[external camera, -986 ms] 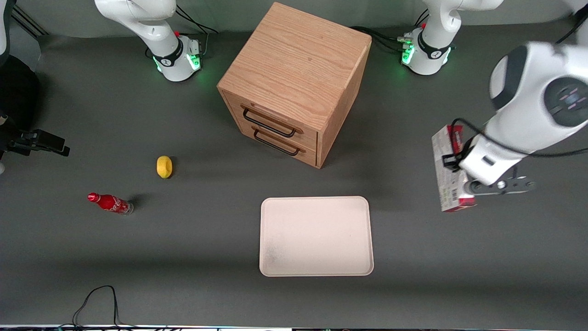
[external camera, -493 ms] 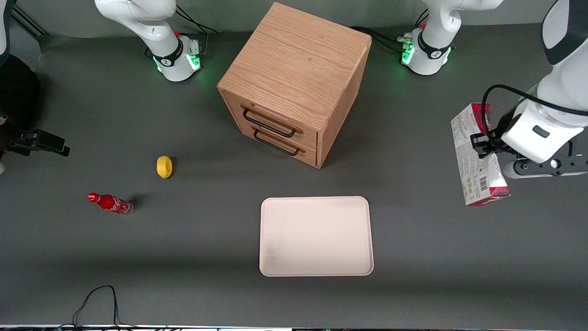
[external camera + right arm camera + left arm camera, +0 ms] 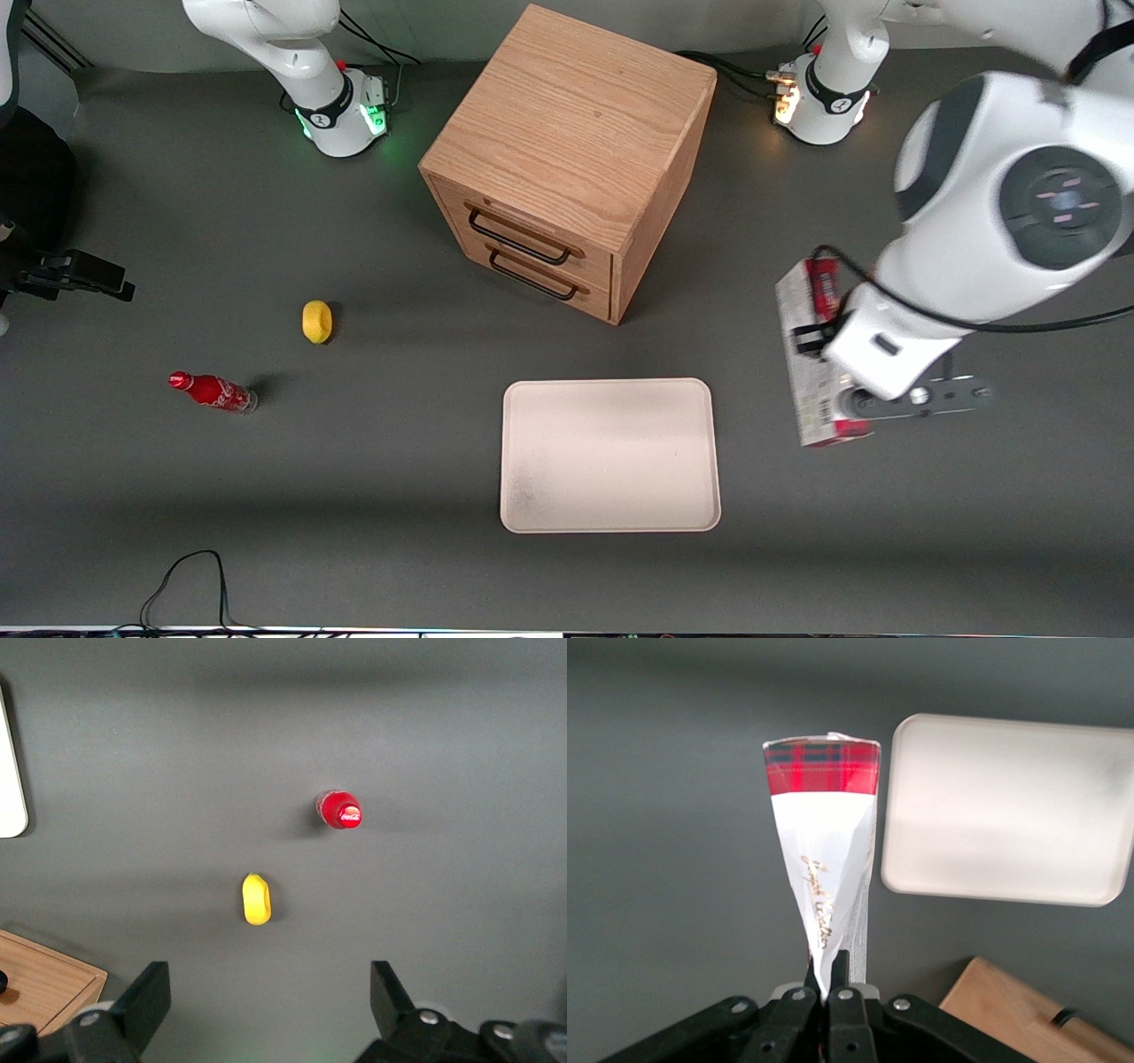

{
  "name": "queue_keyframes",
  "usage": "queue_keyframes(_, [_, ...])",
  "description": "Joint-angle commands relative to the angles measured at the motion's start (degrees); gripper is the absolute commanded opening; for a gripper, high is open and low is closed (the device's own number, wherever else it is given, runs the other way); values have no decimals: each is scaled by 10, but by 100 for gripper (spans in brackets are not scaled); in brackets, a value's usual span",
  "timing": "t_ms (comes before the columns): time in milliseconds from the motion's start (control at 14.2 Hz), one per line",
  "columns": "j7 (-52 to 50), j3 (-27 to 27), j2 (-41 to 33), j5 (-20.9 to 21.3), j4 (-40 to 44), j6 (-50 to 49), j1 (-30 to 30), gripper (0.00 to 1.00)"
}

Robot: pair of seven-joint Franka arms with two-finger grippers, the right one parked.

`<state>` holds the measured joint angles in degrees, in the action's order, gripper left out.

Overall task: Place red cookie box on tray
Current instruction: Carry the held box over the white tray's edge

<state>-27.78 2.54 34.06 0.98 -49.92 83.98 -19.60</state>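
The left arm's pincer is pinching the red cookie box, its 2 fingers pressed against the carton's narrow edge at one end. In the wrist view the box hangs away from the camera, white printed sides tapering toward the grip and a red tartan end cap facing the bench below. In the front view the pincer sits mostly hidden under the arm's white wrist, and the red cookie box shows as a long slim carton with grey-white print and red at both ends, held off the bench surface.

The box is beside the tray, toward the working arm's end of the bench, not touching it and not over it. The tray is a flat cream rectangle with rounded corners and a low rim; nothing lies on it.

Farther from the front camera than the tray stands a wooden cabinet with 2 drawers, each with a dark wire handle, turned at an angle to the bench edge. Toward the parked arm's end lie a small yellow lemon and, nearer the front camera, a small red soda bottle on its side. A black cable loops at the bench's near edge.
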Motion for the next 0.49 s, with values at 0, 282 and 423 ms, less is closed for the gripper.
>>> queue_keyframes(0, [-47, -7, 26, 0, 40, 30, -39, 0])
queue_keyframes(282, [-60, -10, 50, 0, 34, 58, -46, 0])
queue_keyframes(423, [-56, -10, 82, 0, 25, 81, -45, 0])
